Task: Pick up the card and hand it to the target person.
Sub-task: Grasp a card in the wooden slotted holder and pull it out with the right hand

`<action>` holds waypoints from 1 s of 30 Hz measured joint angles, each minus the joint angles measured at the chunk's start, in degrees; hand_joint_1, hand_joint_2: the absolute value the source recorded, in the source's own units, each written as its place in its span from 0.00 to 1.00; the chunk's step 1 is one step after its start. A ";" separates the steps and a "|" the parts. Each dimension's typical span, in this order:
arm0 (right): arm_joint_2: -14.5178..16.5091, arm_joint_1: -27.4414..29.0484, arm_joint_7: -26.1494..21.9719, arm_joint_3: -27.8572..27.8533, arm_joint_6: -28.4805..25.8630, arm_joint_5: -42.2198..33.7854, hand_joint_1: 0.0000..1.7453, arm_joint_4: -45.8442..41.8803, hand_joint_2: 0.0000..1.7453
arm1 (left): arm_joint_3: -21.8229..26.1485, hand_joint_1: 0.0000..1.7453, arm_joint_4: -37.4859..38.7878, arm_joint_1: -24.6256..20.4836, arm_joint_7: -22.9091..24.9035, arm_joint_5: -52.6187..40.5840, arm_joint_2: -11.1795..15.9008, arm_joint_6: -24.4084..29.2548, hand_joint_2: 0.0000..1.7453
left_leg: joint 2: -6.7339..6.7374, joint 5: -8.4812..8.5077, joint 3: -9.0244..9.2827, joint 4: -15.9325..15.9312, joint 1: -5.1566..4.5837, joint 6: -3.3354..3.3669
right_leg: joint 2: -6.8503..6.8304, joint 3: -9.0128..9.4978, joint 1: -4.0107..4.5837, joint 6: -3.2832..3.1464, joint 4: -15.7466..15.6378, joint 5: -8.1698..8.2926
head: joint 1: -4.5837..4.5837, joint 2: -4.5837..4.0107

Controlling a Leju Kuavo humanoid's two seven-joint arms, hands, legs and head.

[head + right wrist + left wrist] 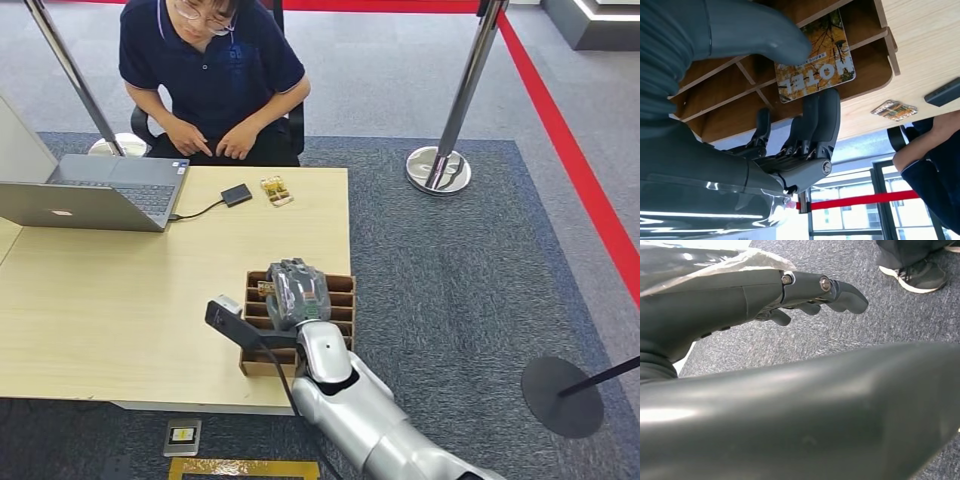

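So the right hand (pixel 296 293) sits over the wooden divided tray (pixel 343 300) at the near right corner of the light wood table (pixel 113 300); the silver right arm comes up from below and the hand covers the tray's middle slots. From the right wrist view, the card (pixel 816 64), a yellow-orange one with an autumn tree picture and "MOTEL" printed on it, stands in one of the tray's slots; the thick grey thumb (pixel 764 37) lies across one face of it and the darker fingers (pixel 821 117) come up at its other side, right by the card's edge; whether they actually press on it I can't tell, so it looks like a pinch forming around the card, not a confirmed hold. The card is in the tray, not lifted out as far as I can see.

A second card (pixel 276 190) of the same look lies flat on the table further away, just beside a small black device (pixel 236 195) that's cabled to an open laptop (pixel 98 190) at the far left; a person (pixel 215 75) in a dark blue shirt sits behind the table with both hands at its far edge.

The left hand (pixel 802 295) hangs over grey carpet (pixel 866 325); fingers stretched out fairly straight with nothing in them.
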 joint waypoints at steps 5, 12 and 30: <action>0.21 -0.36 0.15 0.13 -0.04 0.01 0.51 0.64 1.00 | 0.00 0.00 0.00 0.00 0.07 -0.01 0.00 0.00 0.00 | 0.01 0.00 0.04 0.00 0.00 0.00 | 0.00 0.02 0.00 0.00 0.00 0.00 | -0.01 0.00; 0.48 -0.70 0.28 0.22 -0.07 0.08 0.52 1.34 1.00 | 0.00 0.00 0.00 -0.01 0.09 -0.02 0.00 -0.02 0.00 | 0.02 0.00 0.06 0.00 0.00 0.00 | 0.00 0.03 0.00 0.00 0.00 0.00 | -0.01 0.00; 0.55 -1.46 0.39 0.31 -0.26 0.45 0.60 2.45 1.00 | -0.03 0.00 0.00 -0.01 0.17 -0.19 0.00 -0.20 0.00 | 0.02 0.00 0.07 0.00 0.00 0.00 | 0.00 0.05 0.00 0.00 0.00 0.00 | 0.00 0.00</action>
